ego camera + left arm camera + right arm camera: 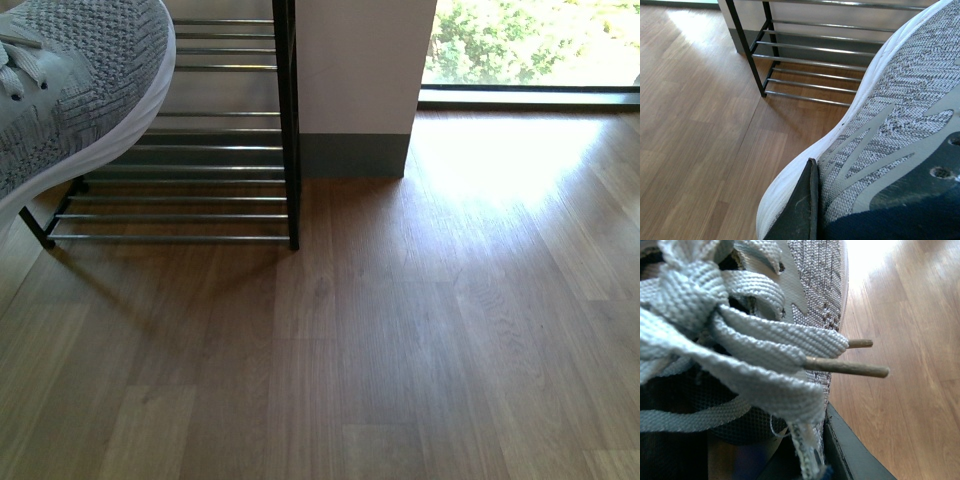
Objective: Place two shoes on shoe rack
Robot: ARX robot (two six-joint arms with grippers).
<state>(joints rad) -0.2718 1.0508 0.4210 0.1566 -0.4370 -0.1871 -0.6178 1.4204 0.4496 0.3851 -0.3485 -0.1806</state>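
Observation:
One grey knit sneaker [70,90] with a thick white sole hangs in the air at the upper left of the front view, just in front of the shoe rack [200,180]. Neither arm shows there. In the left wrist view my left gripper [814,207] is shut on a sneaker [900,115]. One black finger [802,210] presses against its white sole edge, and the rack [810,75] stands beyond the toe. In the right wrist view my right gripper [815,452] is shut on the same sneaker [815,280]. Its grey laces [740,345] fill the picture and a black finger [850,452] lies along its side.
The rack stands on a wooden floor [420,330] against a white wall with a grey skirting [355,155]. Its black corner post [290,120] is at its right end. A window [535,45] at floor level lies to the far right, and sunlight falls on the floor before it.

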